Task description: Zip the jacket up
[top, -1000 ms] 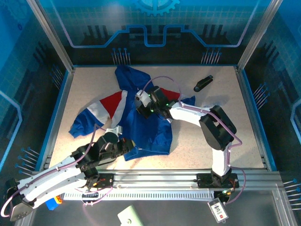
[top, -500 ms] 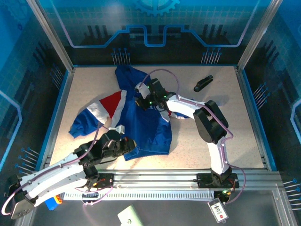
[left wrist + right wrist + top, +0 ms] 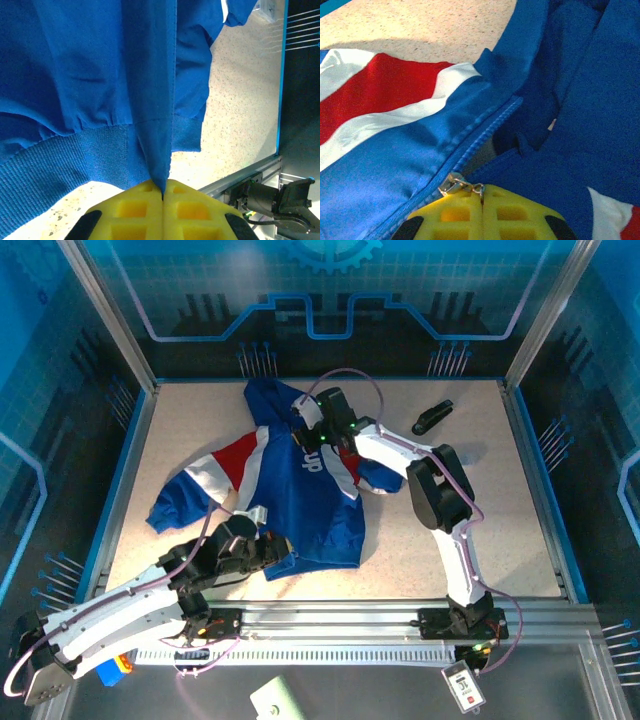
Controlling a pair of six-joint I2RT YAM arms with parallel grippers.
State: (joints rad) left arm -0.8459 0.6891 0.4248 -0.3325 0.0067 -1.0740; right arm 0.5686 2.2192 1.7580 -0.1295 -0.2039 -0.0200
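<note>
Two pincers, both clamped. My left pincer (image 3: 162,194) nips the bottom hem of the jacket (image 3: 300,500), at the 6 o'clock end of the cloth. My right pincer (image 3: 482,196) grips the zipper pull (image 3: 456,184) near 12 o'clock. The jacket lies spread mid-table (image 3: 480,530), with its hood toward 12.

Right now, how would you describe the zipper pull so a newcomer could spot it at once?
Find the royal-blue hooded fabric jacket with red and white stripes, spread on the speckled table. Follow its front zipper up near the collar, where the right pincer is shut. Pinched there is the small silver metal zipper pull, the one shiny piece amid cloth.
</note>
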